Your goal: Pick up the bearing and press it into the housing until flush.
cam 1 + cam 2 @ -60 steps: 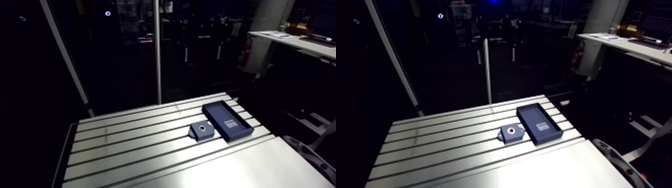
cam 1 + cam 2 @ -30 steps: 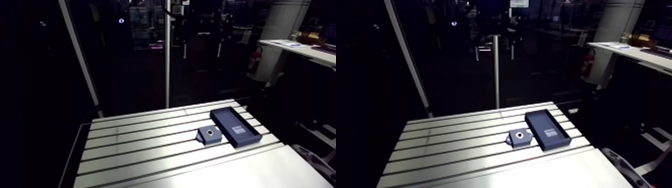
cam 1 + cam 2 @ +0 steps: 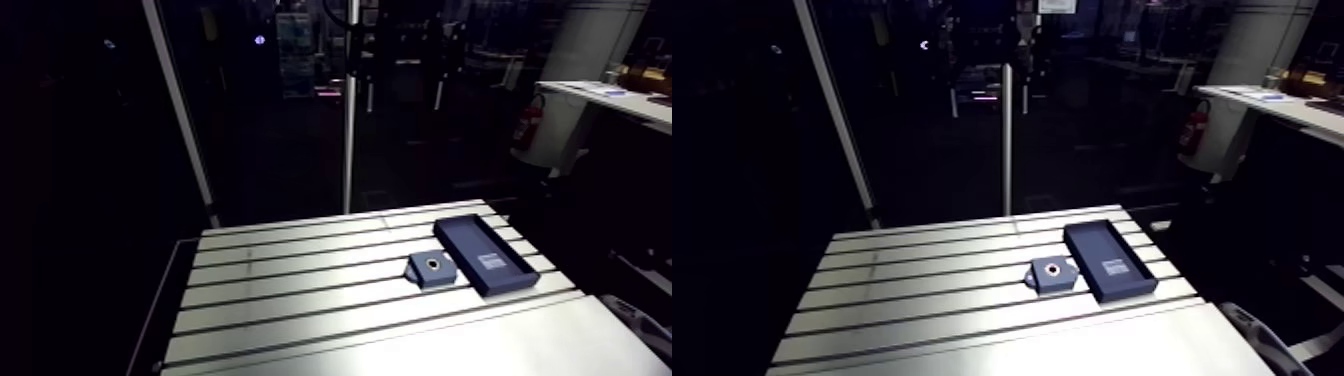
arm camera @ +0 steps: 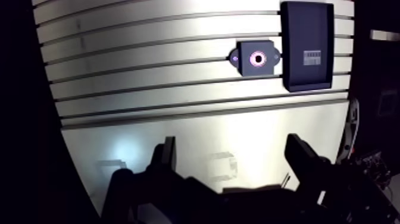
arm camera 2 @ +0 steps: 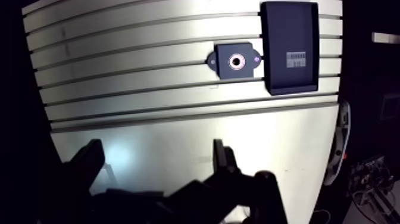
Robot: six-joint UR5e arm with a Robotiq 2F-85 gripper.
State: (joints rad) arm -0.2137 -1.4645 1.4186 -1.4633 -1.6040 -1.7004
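Slotted aluminium forms the table (image 3: 300, 292), lit against a dark surround, with a smooth unslotted strip along its near edge. Over that strip hangs the gripper (image 4: 231, 154), its two dark fingers (image 4: 165, 157) spread wide apart with only bare metal showing between them. The housing (image 4: 255, 58), a small dark block with a rounded ear on each side and a round bore in its middle, lies flat well ahead of the gripper, several slots away toward the far right corner of the table. A pale ring shows inside the bore; it may be the bearing already seated, but it is too small to tell. Just beside the housing, on the side toward the table's right edge, lies a shallow dark blue tray (image 4: 307, 24), its long sides running across the slots. Only the wrist view shows the gripper; both views show the housing's ears and a small barred label on the tray's floor. Only the arm view takes in the table's far and left edges, with housing and tray small at the right.
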